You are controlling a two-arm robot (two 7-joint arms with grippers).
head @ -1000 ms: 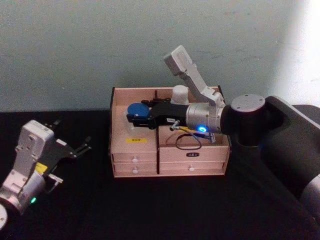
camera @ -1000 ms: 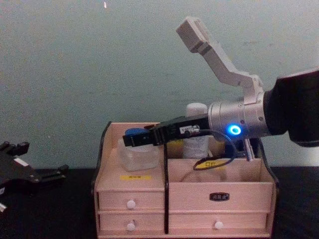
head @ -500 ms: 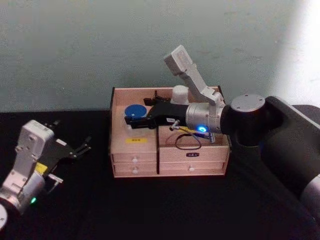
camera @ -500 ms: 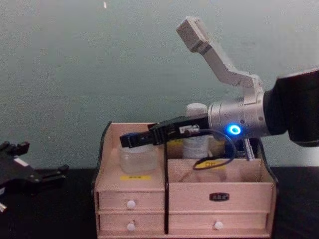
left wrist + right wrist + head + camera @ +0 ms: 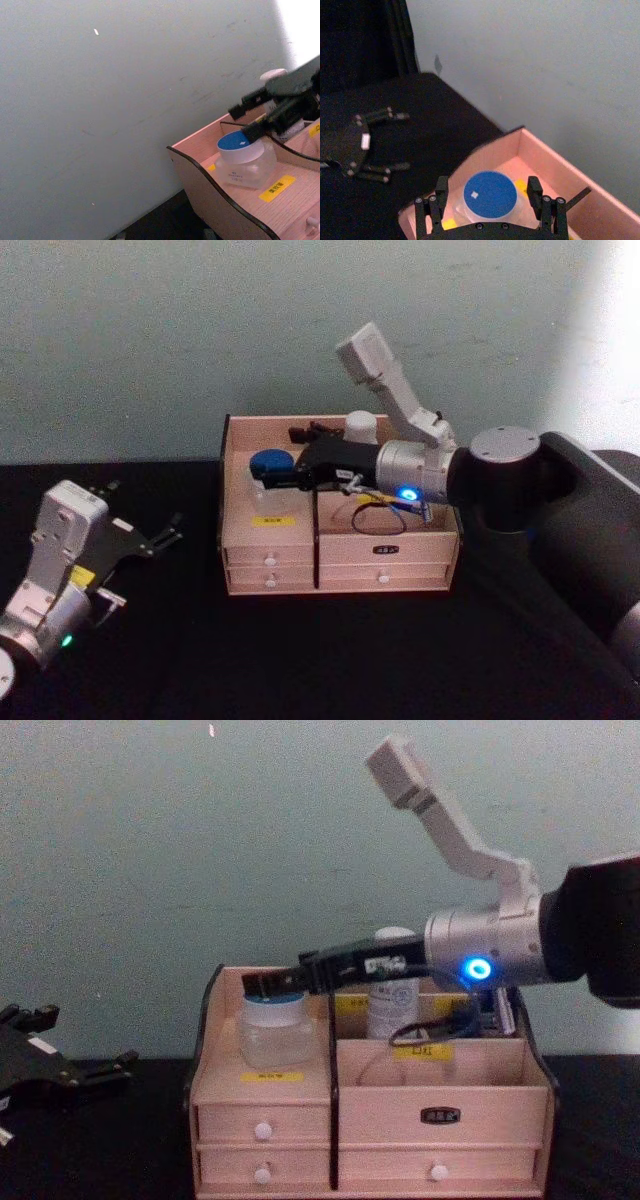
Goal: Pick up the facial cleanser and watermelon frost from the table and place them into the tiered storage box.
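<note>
Blue-lid jar (image 5: 269,466) sits in storage box (image 5: 270,536) left compartment

Looking out from my left wrist: plain grey-green wall (image 5: 115,100) ahead. Tiered storage box (image 5: 200,175) off to one side, dark curved side edge nearest me. Blue-lidded clear jar (image 5: 243,161) stands in its near compartment, yellow label (image 5: 276,188) on wood just in front. My right gripper (image 5: 255,116) hovers just above jar, fingers spread, one black fingertip over lid edge. White cap (image 5: 273,75) behind gripper.
</note>
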